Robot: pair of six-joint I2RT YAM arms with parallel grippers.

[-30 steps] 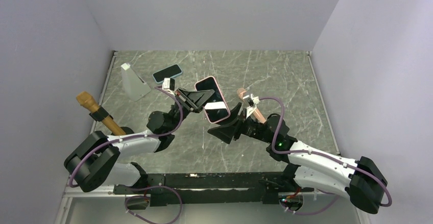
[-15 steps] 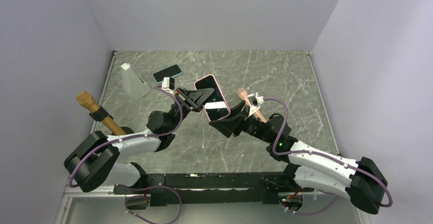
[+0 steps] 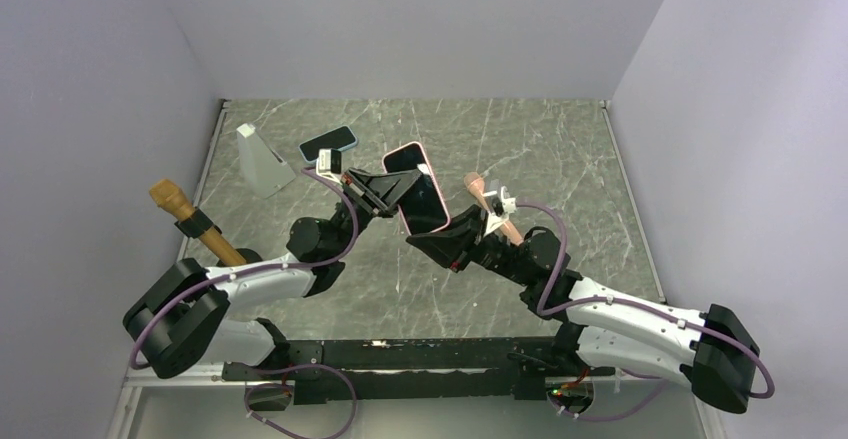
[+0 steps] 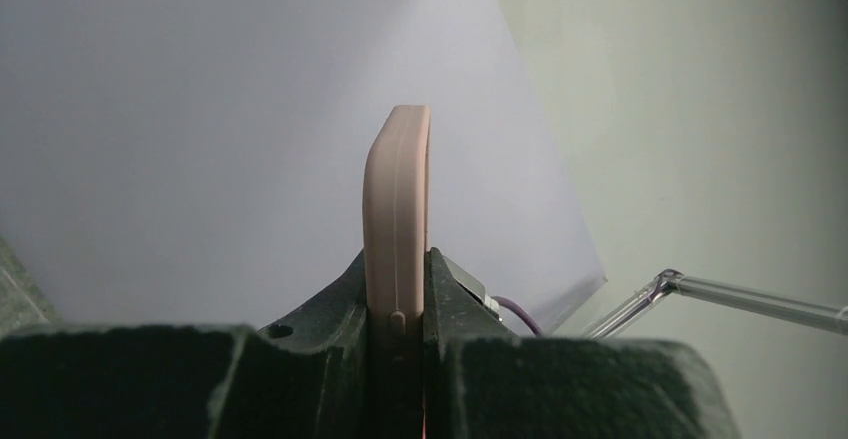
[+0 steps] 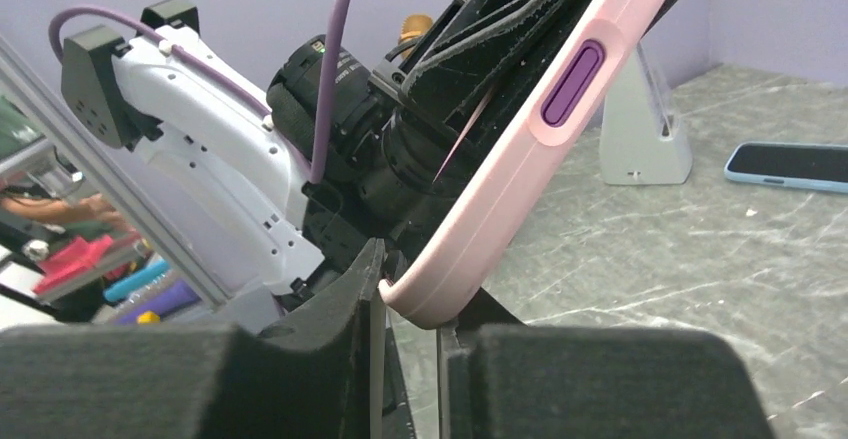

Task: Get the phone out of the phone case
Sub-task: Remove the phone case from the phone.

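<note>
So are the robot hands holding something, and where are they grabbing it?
Yes. Both hold the pink-cased phone: the left gripper clamps its long side edge, and the right gripper pinches its lower corner.

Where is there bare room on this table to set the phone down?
Bare marble stretches from the peach rod to the right wall, and along the back. Left side is crowded: white stand, blue-cased phone, wooden-handled tool.
</note>
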